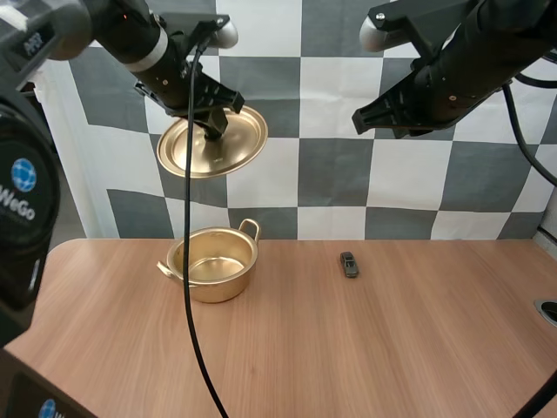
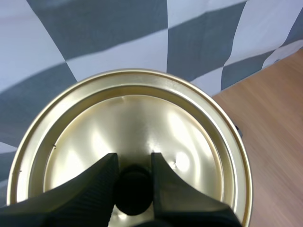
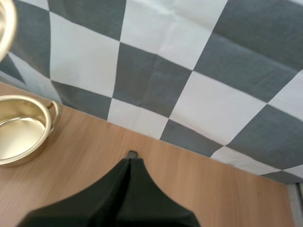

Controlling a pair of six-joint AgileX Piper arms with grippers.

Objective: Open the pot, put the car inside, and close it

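Observation:
A gold pot (image 1: 212, 262) stands open on the wooden table, left of centre, its inside bare. High above it hangs the gold lid (image 1: 211, 144), tilted, with my left gripper (image 1: 212, 123) shut on its black knob (image 2: 134, 191); the fingers (image 2: 97, 189) pinch the knob from both sides. A small dark toy car (image 1: 349, 264) lies on the table to the right of the pot. My right gripper (image 1: 361, 119) is held high over the car, its fingers together as one dark wedge (image 3: 129, 165). The car (image 3: 132, 154) peeks out just beyond that wedge's tip, with the pot (image 3: 21, 132) off to the side.
The table (image 1: 287, 348) stretches wide in front of the pot and car. A round dark fitting (image 1: 548, 310) sits at the table's right edge.

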